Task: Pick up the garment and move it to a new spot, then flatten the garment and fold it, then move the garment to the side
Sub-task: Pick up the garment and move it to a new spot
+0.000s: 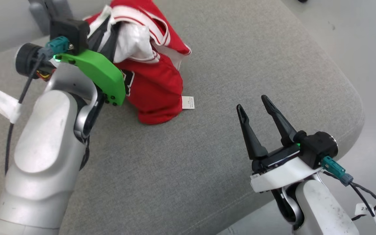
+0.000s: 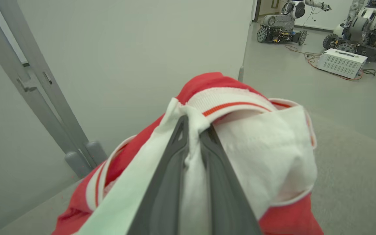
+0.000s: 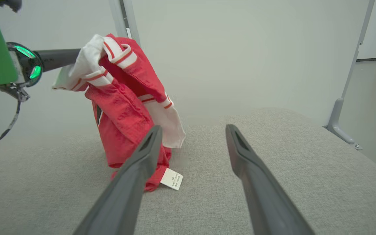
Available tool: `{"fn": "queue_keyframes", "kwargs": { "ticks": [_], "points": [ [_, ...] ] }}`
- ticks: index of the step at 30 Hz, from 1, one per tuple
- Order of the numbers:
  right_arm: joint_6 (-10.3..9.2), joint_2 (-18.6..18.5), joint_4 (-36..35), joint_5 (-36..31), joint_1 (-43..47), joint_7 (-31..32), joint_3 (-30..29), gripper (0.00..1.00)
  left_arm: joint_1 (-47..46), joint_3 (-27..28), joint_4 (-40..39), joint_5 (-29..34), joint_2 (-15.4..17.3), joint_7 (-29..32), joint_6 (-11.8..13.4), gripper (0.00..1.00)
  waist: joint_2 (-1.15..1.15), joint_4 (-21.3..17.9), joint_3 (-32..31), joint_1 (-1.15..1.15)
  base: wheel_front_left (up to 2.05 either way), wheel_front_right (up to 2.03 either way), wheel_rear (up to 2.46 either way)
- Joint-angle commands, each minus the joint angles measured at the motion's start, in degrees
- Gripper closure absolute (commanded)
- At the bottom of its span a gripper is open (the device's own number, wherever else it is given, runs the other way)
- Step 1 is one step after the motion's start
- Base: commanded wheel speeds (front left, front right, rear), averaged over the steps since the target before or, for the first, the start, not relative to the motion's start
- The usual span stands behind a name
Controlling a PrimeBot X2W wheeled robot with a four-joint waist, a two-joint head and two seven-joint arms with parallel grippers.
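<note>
The garment (image 1: pixel 155 81) is a red jersey with white, red-striped trim. It hangs bunched from my left gripper (image 2: pixel 194 122), whose fingers are shut on a white fold near its top. Its lower hem and a white label (image 1: pixel 188 102) rest on the grey padded surface (image 1: pixel 207 169). From the right wrist view the garment (image 3: pixel 122 111) dangles down to the pad, with the left gripper's dark fingers (image 3: pixel 59 58) pinching its top from the left. My right gripper (image 1: pixel 255 103) hovers open and empty over the pad's near right, well apart from the cloth, and it also shows as the right gripper (image 3: pixel 193 129).
The grey pad's rounded edge (image 1: pixel 359 107) drops off to the floor at the right. A grey metal post (image 2: pixel 44 98) with feet stands behind the pad. Other wheeled robots (image 2: pixel 281 23) and a white box (image 2: pixel 342 62) sit far off on the floor.
</note>
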Motion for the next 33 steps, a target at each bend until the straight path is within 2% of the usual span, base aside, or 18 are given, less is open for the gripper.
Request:
{"fn": "queue_keyframes", "kwargs": {
  "ticks": [1, 7, 8, 9, 15, 19, 23, 26, 30, 33],
  "points": [
    [-0.08, 0.1, -0.4, 0.7, -1.1, 0.0, -0.2, 0.0, 0.7, -0.5, 1.9, 0.0, -0.4, -0.6, -0.4, 1.0, 0.0, -1.4, 7.0, 0.0, 0.0, 0.0, 0.0],
    [-0.08, 0.1, -0.8, 0.8, -2.3, 0.0, -1.1, 0.0, 1.8, -4.4, 9.9, -0.5, -3.3, -3.9, -1.6, 1.0, 0.0, 0.4, 11.8, 0.0, 0.0, 0.0, 0.0],
    [-0.08, 0.1, -0.8, 0.5, -2.5, 0.0, -1.4, 0.0, 2.0, -5.5, 10.7, -0.8, -4.1, -4.6, -1.7, 0.72, 0.0, 0.9, 12.3, 0.0, 0.0, 0.0, 0.0],
    [-0.08, 0.1, -0.7, 0.3, -2.6, 0.0, -1.5, 0.0, 2.2, -6.5, 11.2, -1.0, -4.5, -5.1, -2.0, 0.0, 0.0, 1.4, 12.4, 0.0, 0.0, 0.0, 0.0],
    [-0.08, 0.0, 0.2, -1.2, -2.6, 0.0, -2.0, 0.0, 4.0, -10.7, 10.6, -2.1, -6.2, -11.2, -2.5, 0.0, 0.0, 5.5, 9.9, 0.0, 0.0, 0.0, 0.0],
    [-0.08, 0.0, 1.0, -2.6, -1.4, 0.0, -1.6, 0.0, 6.9, -10.6, 7.4, -1.3, -5.4, -17.2, -1.4, 0.0, 0.0, 9.0, 5.9, 0.0, 0.0, 0.0, 0.0],
    [-0.08, 0.0, 2.0, -3.9, 0.2, 0.0, -1.5, 0.0, 12.1, -8.8, 3.3, -1.1, -4.2, -22.1, 1.7, 0.0, 0.0, 12.9, 1.6, 0.0, 0.0, 0.0, 0.0],
    [-0.08, 0.0, 2.8, -4.5, 1.6, 0.0, -1.4, 0.0, 17.4, -6.2, 0.1, -3.2, -3.5, -24.1, 3.7, 0.0, 0.0, 16.0, -1.6, 0.0, 0.0, 0.0, 0.0],
    [-0.08, -0.1, 3.7, -4.3, 3.6, 0.0, -1.4, 0.0, 24.6, -2.3, -3.9, -5.6, -2.8, -25.4, 4.7, 0.0, 0.0, 19.3, -5.3, 0.0, 0.0, 0.0, 0.0],
    [-0.08, 0.0, 4.2, -3.0, 5.0, 0.0, -2.6, 0.0, 30.1, 2.1, -8.5, -4.7, -2.8, -25.6, 6.1, 0.0, 0.0, 21.2, -8.2, 0.0, 0.0, 0.0, 0.0]
  ]
}}
